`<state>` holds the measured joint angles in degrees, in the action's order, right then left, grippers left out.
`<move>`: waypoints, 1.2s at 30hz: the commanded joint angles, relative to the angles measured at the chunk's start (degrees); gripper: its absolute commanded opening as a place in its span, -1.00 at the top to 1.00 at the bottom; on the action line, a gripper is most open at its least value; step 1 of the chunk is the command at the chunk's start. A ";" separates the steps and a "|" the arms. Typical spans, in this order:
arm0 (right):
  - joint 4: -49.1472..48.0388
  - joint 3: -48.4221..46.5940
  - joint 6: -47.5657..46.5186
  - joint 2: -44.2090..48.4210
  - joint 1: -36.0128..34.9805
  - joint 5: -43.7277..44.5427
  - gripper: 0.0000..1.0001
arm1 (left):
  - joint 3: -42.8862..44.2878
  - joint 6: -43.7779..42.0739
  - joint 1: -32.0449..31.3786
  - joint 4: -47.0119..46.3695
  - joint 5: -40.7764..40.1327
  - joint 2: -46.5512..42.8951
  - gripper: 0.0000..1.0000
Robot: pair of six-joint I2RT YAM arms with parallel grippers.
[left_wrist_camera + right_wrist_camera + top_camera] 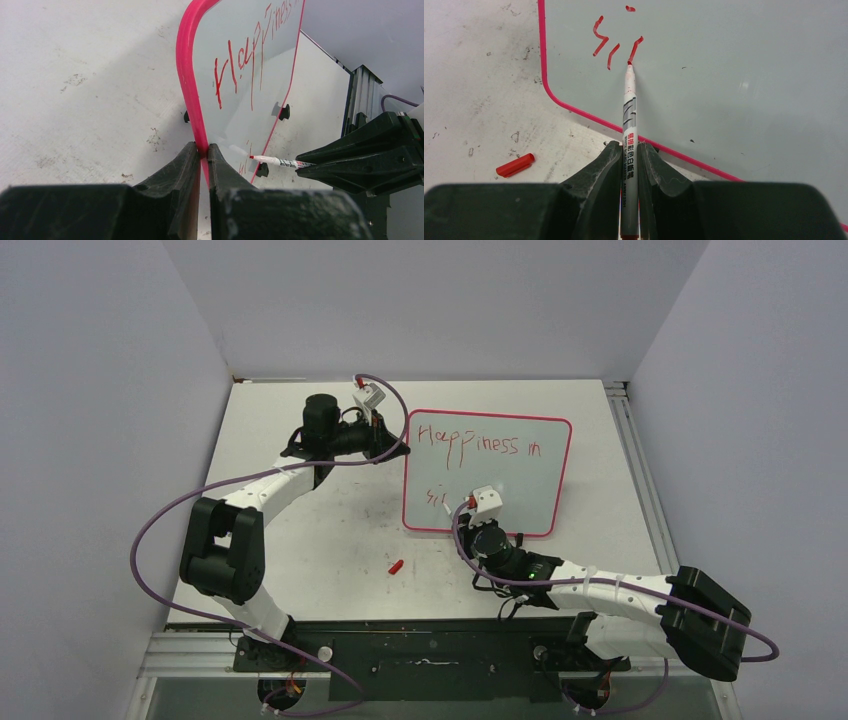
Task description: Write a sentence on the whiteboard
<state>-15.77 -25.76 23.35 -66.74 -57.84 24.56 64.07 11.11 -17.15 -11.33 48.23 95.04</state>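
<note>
the left gripper (204, 151) is pressed together on the pink-red rim (186, 75) of the whiteboard (235, 117). its two black fingers pinch the left edge of the board with only the thin rim between them. from the top camera this left gripper (397, 447) sits at the board's left side, near the far corner.

the right gripper (629, 148) is closed around a marker (629, 102), a slim white barrel with grey and red print. the fingers clamp the barrel low down and the shaft points away from the wrist. its red tip touches the board surface at the lower end of a short red stroke.

the whiteboard (530, 490) is propped at a slant above the white tabletop (300, 530), right of the middle, between the two arms. the sentence (478, 443) runs in thin red letters along the far part of the board and reads "happiness in". a second line begins at the near left corner, so far only three short strokes and a dot (616, 45). the right gripper (465, 513) hovers over that near left corner.

a small red cap (515, 165) lies on the tabletop just off the board's near left corner, apart from both grippers.
</note>
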 commanded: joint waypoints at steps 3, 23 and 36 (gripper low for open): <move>-2.39 -0.74 -1.14 1.29 -0.07 4.56 0.89 | 1.23 -0.86 0.18 -2.64 1.78 -2.77 1.00; -0.22 -0.21 -0.32 2.09 1.34 5.10 0.89 | 1.23 -0.94 0.14 -2.64 1.94 -2.76 1.00; 1.10 1.58 3.20 0.77 0.03 3.08 0.89 | 1.31 -0.83 0.18 -2.73 2.03 -2.51 1.00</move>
<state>-15.62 -25.26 25.02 -65.67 -57.25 27.35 64.07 11.09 -17.15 -11.33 48.23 95.04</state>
